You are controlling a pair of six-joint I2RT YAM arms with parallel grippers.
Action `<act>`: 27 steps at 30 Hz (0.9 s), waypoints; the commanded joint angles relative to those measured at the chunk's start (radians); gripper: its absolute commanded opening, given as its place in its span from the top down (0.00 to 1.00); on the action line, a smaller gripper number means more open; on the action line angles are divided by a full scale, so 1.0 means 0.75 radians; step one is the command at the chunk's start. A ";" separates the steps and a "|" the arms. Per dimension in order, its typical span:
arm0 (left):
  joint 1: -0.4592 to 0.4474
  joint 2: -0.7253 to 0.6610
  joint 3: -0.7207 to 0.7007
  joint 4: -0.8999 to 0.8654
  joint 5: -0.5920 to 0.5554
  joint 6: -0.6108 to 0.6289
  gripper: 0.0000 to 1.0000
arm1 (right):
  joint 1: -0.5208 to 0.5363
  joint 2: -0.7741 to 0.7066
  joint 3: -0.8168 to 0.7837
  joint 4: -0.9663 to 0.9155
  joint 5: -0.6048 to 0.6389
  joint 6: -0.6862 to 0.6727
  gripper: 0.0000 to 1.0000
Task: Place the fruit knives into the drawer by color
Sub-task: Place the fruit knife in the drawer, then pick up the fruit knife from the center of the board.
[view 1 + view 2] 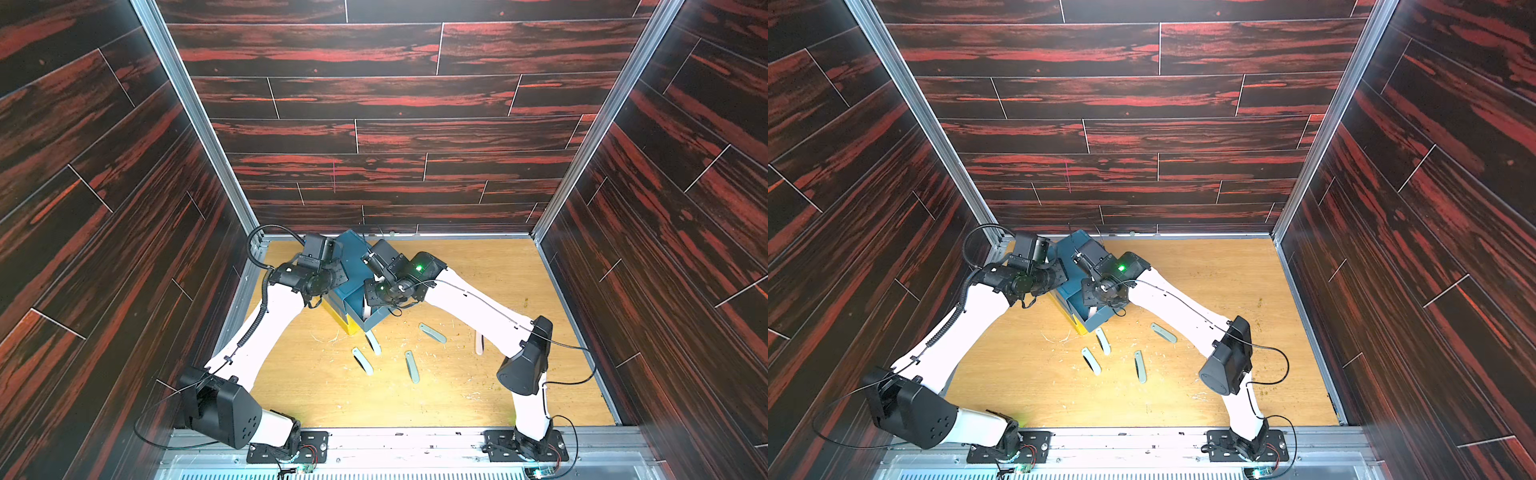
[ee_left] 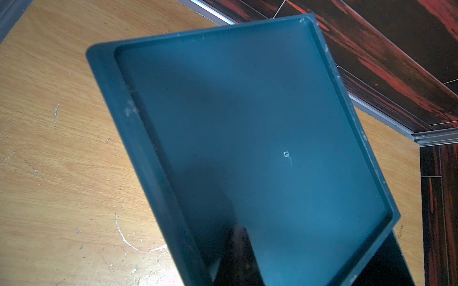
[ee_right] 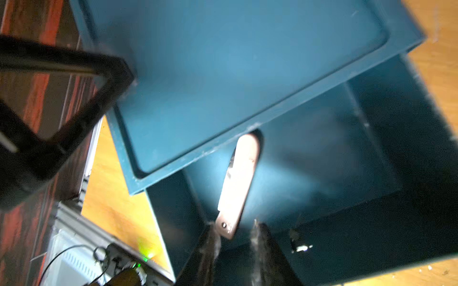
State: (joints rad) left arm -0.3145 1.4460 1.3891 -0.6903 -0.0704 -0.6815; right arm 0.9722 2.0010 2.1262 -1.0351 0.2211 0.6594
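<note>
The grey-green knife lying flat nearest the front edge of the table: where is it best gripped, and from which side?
I would take the grey-green knife at mid-length, across its narrow width, coming straight down from above. It lies flat on the table, long and slim, and both long sides look free of the other knives.

you have the drawer chest (image 1: 353,257) standing toward the far side of the scratched wooden counter (image 1: 332,399). four grey-green knives (image 1: 412,367) lie flat in front of it, apart from each other. a pale pink knife (image 1: 479,343) lies further right, partly hidden.
</note>
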 commanded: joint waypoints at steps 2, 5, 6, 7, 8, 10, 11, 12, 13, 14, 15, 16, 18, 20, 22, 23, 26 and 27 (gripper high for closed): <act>-0.004 0.009 -0.004 -0.027 -0.008 -0.003 1.00 | 0.010 -0.145 -0.057 -0.009 0.180 -0.026 0.66; -0.004 0.016 0.007 -0.028 -0.004 0.000 1.00 | -0.029 -0.240 -0.118 -0.066 0.287 -0.042 0.64; -0.004 0.015 0.011 -0.027 -0.004 0.001 1.00 | -0.050 -0.274 -0.151 -0.079 0.304 -0.043 0.64; -0.004 0.016 0.015 -0.029 -0.004 0.004 1.00 | -0.076 -0.316 -0.204 -0.083 0.325 -0.048 0.64; -0.004 0.016 0.018 -0.029 -0.006 0.007 1.00 | -0.104 -0.362 -0.267 -0.076 0.344 -0.051 0.63; -0.004 0.014 0.021 -0.029 -0.008 0.007 1.00 | -0.173 -0.456 -0.400 -0.041 0.336 -0.052 0.63; -0.004 0.012 0.021 -0.027 -0.008 0.007 1.00 | -0.208 -0.506 -0.476 -0.015 0.324 -0.052 0.63; -0.004 0.012 0.021 -0.028 -0.008 0.009 1.00 | -0.240 -0.547 -0.537 0.003 0.317 -0.051 0.62; -0.005 0.010 0.021 -0.029 -0.008 0.008 1.00 | -0.275 -0.587 -0.603 0.015 0.310 -0.047 0.62; -0.004 0.010 0.020 -0.029 -0.008 0.009 1.00 | -0.314 -0.621 -0.668 0.023 0.304 -0.043 0.62; -0.006 0.010 0.020 -0.029 -0.009 0.010 1.00 | -0.350 -0.640 -0.718 0.022 0.295 -0.039 0.61; -0.004 0.007 0.017 -0.029 -0.008 0.009 1.00 | -0.392 -0.656 -0.775 0.017 0.279 -0.035 0.62; -0.004 0.005 0.013 -0.027 -0.008 0.007 1.00 | -0.458 -0.672 -0.884 0.021 0.255 -0.023 0.61; -0.004 0.006 0.011 -0.026 -0.006 0.006 1.00 | -0.525 -0.685 -0.996 0.053 0.218 -0.019 0.62; -0.004 0.005 0.006 -0.026 -0.001 0.003 1.00 | -0.598 -0.704 -1.113 0.109 0.164 -0.018 0.62; -0.004 0.004 0.003 -0.023 0.000 0.003 1.00 | -0.628 -0.712 -1.161 0.136 0.141 -0.019 0.61; -0.004 0.005 -0.003 -0.023 -0.002 0.006 1.00 | -0.725 -0.722 -1.304 0.215 0.072 -0.023 0.61; -0.005 0.006 -0.004 -0.022 -0.001 0.006 1.00 | -0.754 -0.715 -1.341 0.237 0.040 -0.027 0.61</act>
State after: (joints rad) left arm -0.3145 1.4521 1.3907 -0.6804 -0.0704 -0.6811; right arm 0.4431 1.4868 1.1690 -0.9207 0.3241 0.6357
